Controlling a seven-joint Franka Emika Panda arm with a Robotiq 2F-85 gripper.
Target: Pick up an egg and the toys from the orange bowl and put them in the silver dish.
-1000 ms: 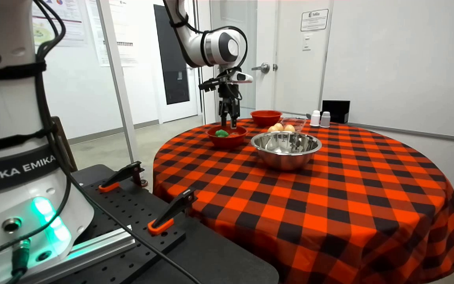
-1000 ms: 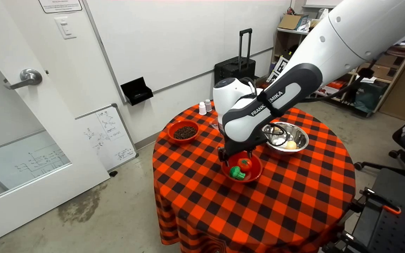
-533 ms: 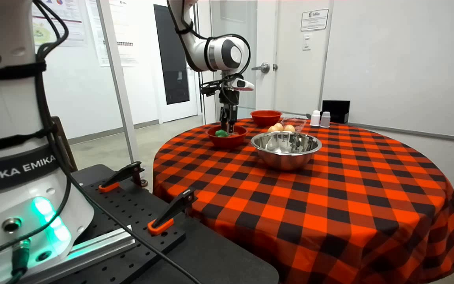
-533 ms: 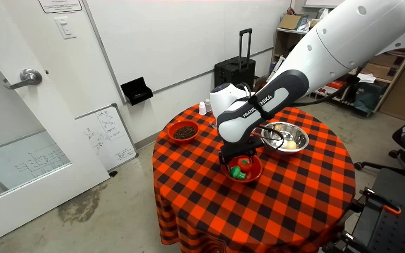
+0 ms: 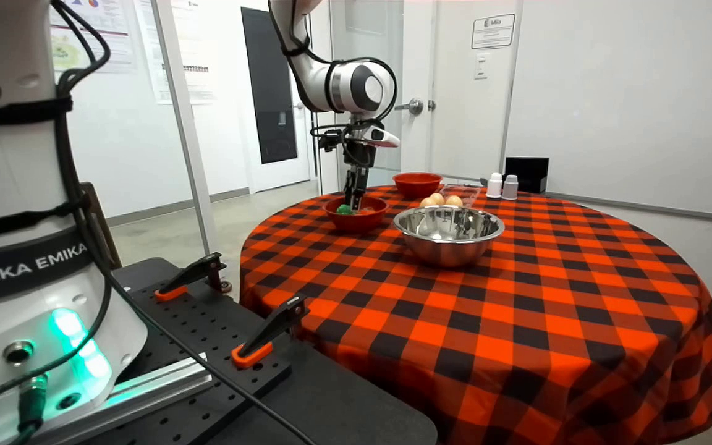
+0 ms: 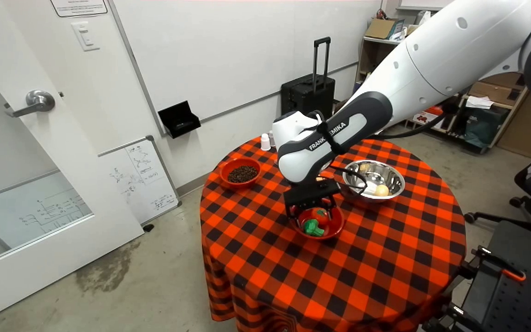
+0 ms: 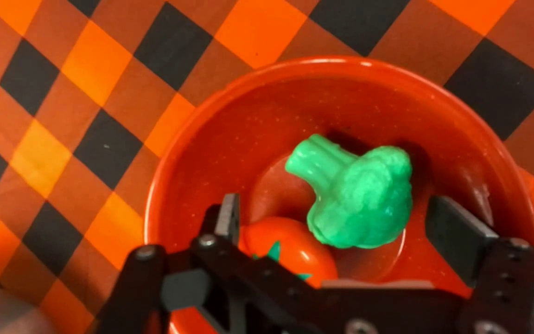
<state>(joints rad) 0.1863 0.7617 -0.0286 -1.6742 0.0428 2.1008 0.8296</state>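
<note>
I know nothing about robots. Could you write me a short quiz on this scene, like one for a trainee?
1. Either/or: is the gripper open or shut?
2. Fill in: next to the green broccoli lies a red toy ____.
3. True or false: both of these toys lie in the metal dish.

Key:
1. Open.
2. Tomato.
3. False; they lie in an orange bowl.

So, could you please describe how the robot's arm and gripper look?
The arm is white and rounded, with dark grey bands, black straps, black cables and white FRANKA EMIKA lettering. The gripper is black, with jointed linkages, visible screws and flat grey pads.
</note>
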